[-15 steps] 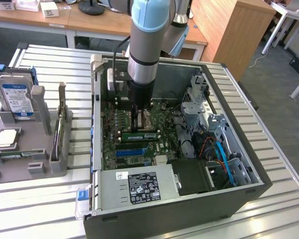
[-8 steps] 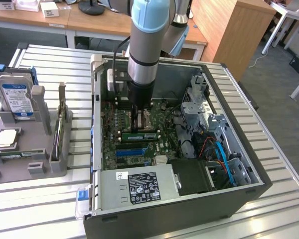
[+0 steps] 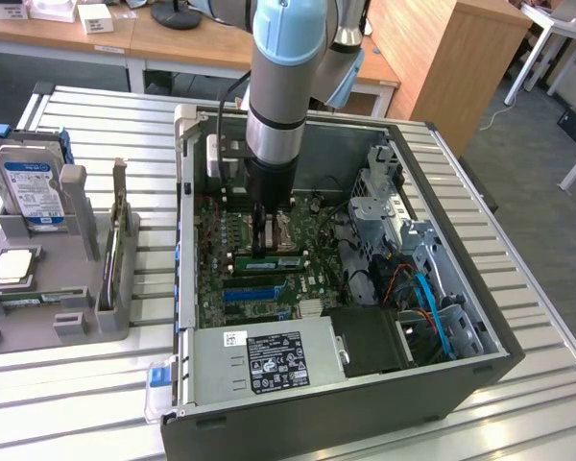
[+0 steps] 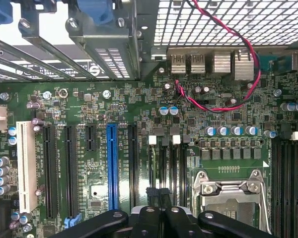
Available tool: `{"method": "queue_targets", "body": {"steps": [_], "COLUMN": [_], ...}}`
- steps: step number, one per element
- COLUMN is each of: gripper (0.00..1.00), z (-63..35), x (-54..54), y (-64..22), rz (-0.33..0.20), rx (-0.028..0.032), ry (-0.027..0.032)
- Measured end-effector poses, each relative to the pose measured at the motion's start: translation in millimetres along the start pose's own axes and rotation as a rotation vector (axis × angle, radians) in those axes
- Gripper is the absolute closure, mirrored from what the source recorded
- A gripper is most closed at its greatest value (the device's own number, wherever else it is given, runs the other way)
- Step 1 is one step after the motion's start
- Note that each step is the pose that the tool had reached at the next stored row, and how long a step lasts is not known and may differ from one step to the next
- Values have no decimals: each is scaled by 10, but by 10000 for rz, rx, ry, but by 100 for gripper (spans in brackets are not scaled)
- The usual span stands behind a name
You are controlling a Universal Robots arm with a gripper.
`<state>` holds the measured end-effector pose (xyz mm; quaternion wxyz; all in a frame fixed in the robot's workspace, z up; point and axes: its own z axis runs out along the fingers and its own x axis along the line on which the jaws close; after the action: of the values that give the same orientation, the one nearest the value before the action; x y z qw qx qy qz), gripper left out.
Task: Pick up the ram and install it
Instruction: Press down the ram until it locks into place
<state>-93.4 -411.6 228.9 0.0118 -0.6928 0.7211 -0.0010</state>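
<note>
Gripper [image 3: 262, 229] low inside the open PC case [image 3: 461, 375], fingers [image 4: 153, 196] together and gripping nothing, tips just over the motherboard [image 4: 139, 106]; the ram [image 3: 272, 262] lies seated in its slot right below them.

Arm [image 3: 286, 58]: pale blue joint cap, silver-grey tube, black wrist section; gripper [image 3: 265, 233] black, screws probably on finger links.
</note>
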Motion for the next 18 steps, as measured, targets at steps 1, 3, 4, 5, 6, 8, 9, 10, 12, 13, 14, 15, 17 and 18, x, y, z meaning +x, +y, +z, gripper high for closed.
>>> {"method": "queue_targets", "body": {"steps": [1,3,4,5,6,8,9,10,12,13,14,15,17,18], "gripper": [89,89,89,89,89,89,89,89,89,89,89,89,89,89], "z": [0,7,12,13,13,13,13,17,24,24,24,24,24,27], "x": [0,-1,-1,0,0,0,0,0,0,0,0,0,0,1], "y": [0,-1,0,0,0,0,0,0,0,0,0,0,0,1], "rz": [0,0,0,0,0,0,0,0,0,0,0,0,0,0], "rx": [0,2,2,0,0,0,0,1,1,1,1,1,1,0], "ry": [0,-5,-4,-1,0,0,-1,-2,-2,-2,-2,-2,0,0]}}
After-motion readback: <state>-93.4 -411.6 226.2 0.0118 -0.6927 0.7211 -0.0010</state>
